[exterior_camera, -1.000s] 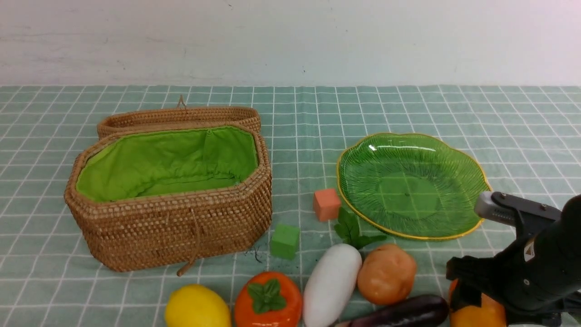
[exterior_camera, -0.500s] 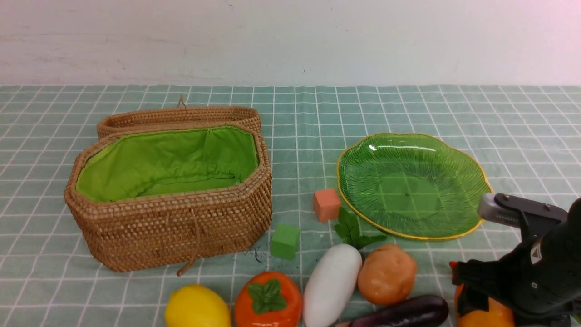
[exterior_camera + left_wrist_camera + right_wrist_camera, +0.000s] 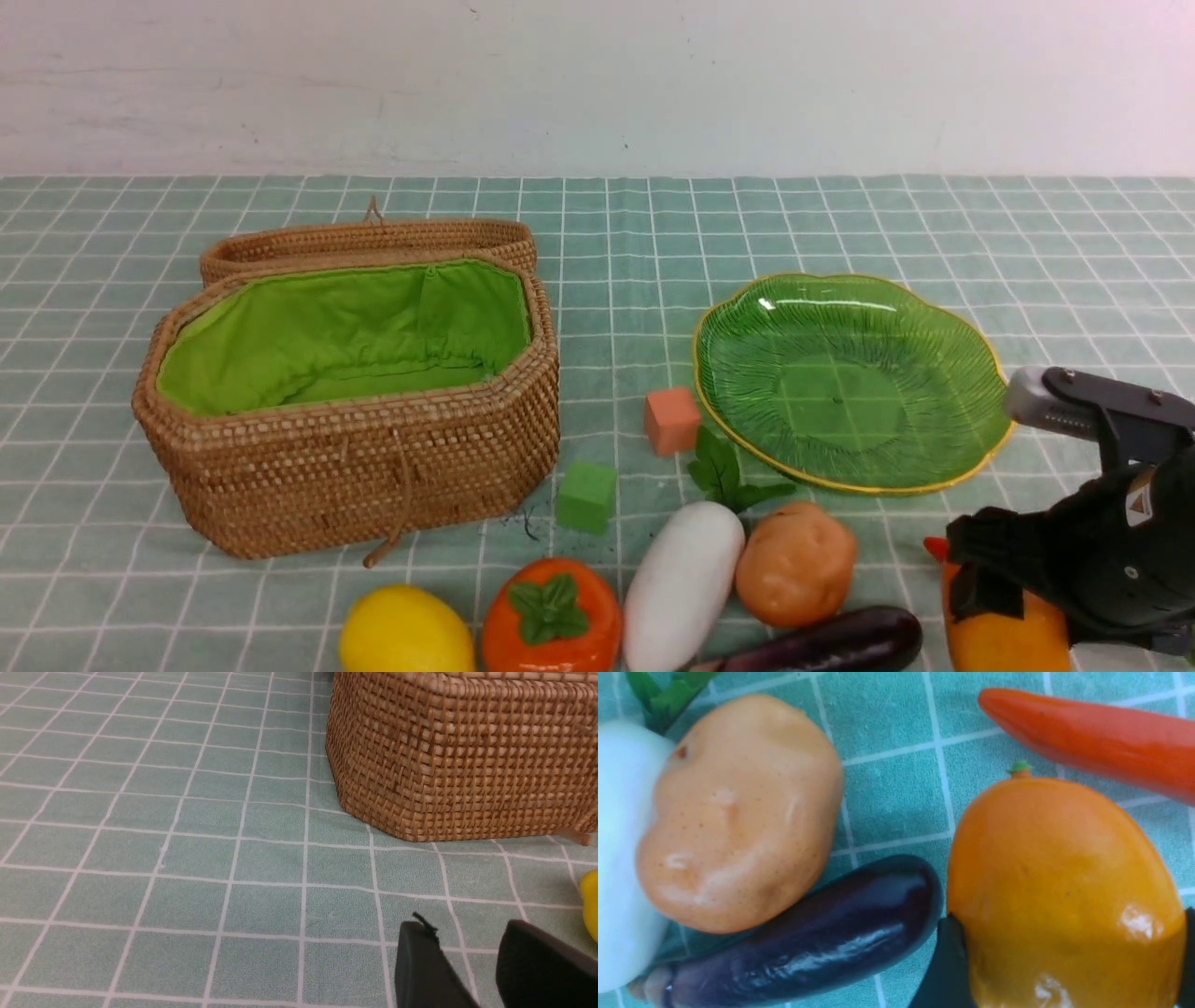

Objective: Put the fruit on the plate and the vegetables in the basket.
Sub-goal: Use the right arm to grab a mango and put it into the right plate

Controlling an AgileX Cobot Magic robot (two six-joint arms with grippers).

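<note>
My right gripper is shut on the yellow-orange mango, one finger on each side, at the front right. Beside it lie the red chili pepper, the purple eggplant, the brown potato and the white radish. The lemon and the orange fruit sit at the front edge. The green glass plate is empty, and so is the open wicker basket. My left gripper hangs open over bare cloth near the basket's corner.
A salmon cube and a green cube stand between basket and plate. The basket's lid lies folded back behind it. A white wall closes off the far edge of the table.
My right arm has risen a little with the mango between its fingers, and more of the mango now shows below it. Nothing else has moved.
</note>
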